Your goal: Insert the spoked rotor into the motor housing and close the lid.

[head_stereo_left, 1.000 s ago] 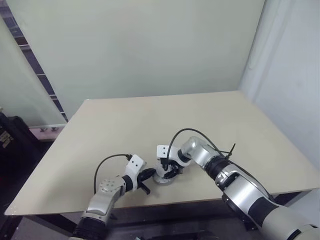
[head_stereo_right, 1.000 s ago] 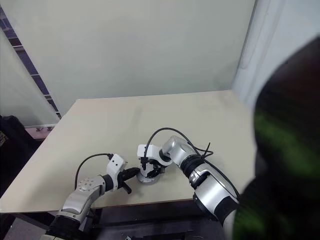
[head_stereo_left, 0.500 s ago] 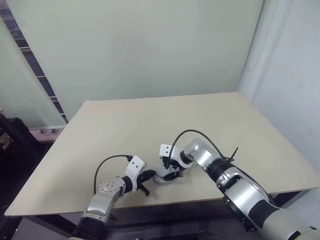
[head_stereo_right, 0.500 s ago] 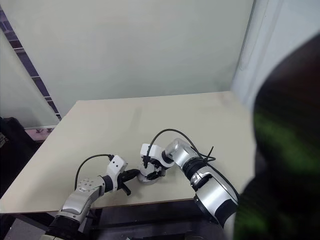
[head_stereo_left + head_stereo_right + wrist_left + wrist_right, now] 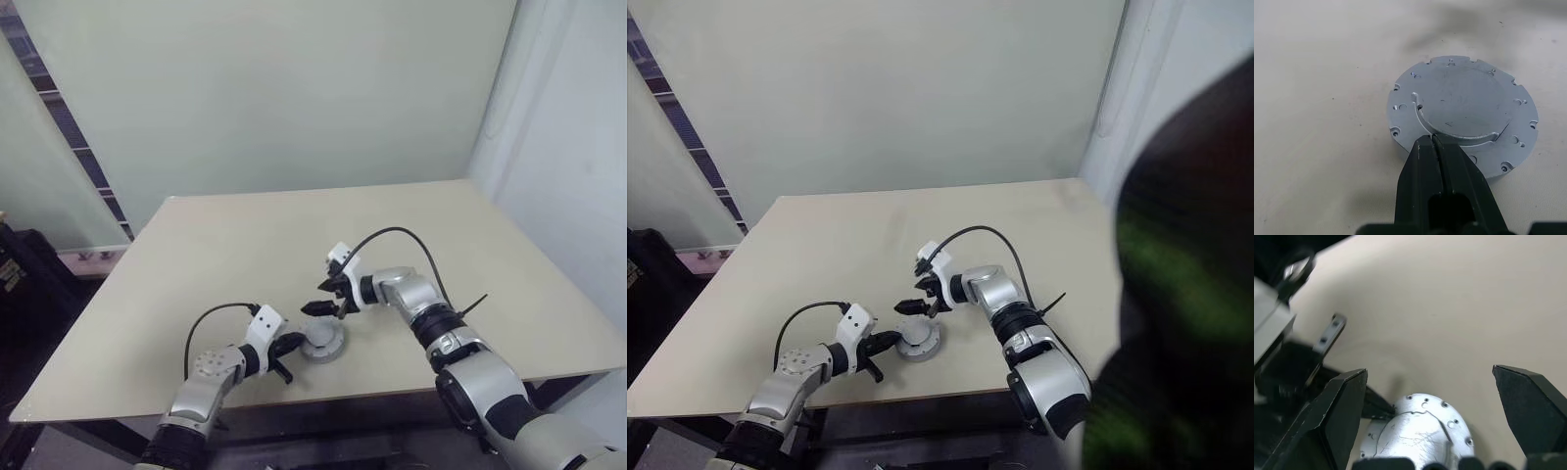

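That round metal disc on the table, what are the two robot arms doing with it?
The robot is putting a small motor together. The lid, a round grey disc, sits on the table, seemingly covering the housing under it. The left claw is shut, with its tip against the lid's edge, as if steadying it. The right claw is open and empty, held in the air just above and behind the lid. The closing step looks about done, though the seating of the lid can't be judged.
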You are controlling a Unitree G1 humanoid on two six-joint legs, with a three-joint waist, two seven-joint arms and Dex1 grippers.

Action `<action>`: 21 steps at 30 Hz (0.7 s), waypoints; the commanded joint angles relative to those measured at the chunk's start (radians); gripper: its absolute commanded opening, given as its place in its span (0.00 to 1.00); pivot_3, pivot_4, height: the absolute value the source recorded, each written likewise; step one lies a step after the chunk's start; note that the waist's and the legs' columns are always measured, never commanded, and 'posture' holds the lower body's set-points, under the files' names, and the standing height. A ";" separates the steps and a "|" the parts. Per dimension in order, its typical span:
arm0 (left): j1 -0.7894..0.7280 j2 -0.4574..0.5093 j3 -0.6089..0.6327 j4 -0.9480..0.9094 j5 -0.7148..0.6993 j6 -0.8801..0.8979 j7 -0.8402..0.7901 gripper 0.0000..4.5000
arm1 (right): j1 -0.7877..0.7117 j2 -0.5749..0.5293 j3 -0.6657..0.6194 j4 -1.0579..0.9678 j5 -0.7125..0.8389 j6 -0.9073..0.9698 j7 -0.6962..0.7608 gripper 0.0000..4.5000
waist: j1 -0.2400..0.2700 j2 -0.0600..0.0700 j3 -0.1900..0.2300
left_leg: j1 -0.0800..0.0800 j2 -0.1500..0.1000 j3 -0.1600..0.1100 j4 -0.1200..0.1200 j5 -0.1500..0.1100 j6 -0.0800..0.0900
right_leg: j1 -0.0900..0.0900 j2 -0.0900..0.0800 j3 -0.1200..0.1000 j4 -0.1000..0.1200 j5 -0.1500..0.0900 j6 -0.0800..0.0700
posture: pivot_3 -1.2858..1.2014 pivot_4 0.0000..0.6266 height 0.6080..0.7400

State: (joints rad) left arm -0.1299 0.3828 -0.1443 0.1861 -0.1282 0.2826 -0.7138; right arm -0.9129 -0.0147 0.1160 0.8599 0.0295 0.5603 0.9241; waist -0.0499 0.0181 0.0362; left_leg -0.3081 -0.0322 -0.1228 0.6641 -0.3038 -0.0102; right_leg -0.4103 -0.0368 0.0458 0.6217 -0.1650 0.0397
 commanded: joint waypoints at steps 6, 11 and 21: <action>-0.019 -0.009 -0.037 0.006 0.017 0.000 -0.022 0.00 | -0.012 -0.062 -0.252 0.035 0.171 0.406 -0.223 1.00 | 0.000 0.000 0.000 | 0.000 0.000 0.001 -0.001 0.000 0.000 | 0.000 0.000 0.000 -0.001 0.000 0.000 | 0.52 0.00 1.00; -0.023 -0.010 -0.037 0.010 0.017 -0.001 -0.027 0.00 | 0.026 -0.069 -0.395 0.075 0.265 0.509 -0.320 1.00 | 0.000 0.000 0.000 | -0.001 0.000 0.001 -0.001 0.000 0.000 | 0.000 0.000 0.000 -0.002 -0.001 -0.001 | 0.52 0.00 1.00; -0.034 -0.010 -0.037 0.016 0.022 0.000 -0.038 0.00 | 0.075 -0.006 -0.493 0.102 0.360 0.548 -0.416 1.00 | 0.000 0.000 0.001 | -0.001 0.000 0.001 -0.001 0.000 0.000 | 0.000 0.000 0.000 -0.002 -0.002 0.000 | 0.52 0.00 1.00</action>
State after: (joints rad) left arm -0.1483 0.3846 -0.1454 0.1992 -0.1145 0.2816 -0.7344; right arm -0.8348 -0.0279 -0.3634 0.9688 0.3560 1.1047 0.5162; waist -0.0503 0.0183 0.0368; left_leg -0.3094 -0.0322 -0.1216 0.6628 -0.3039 -0.0098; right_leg -0.4103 -0.0368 0.0463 0.6190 -0.1669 0.0399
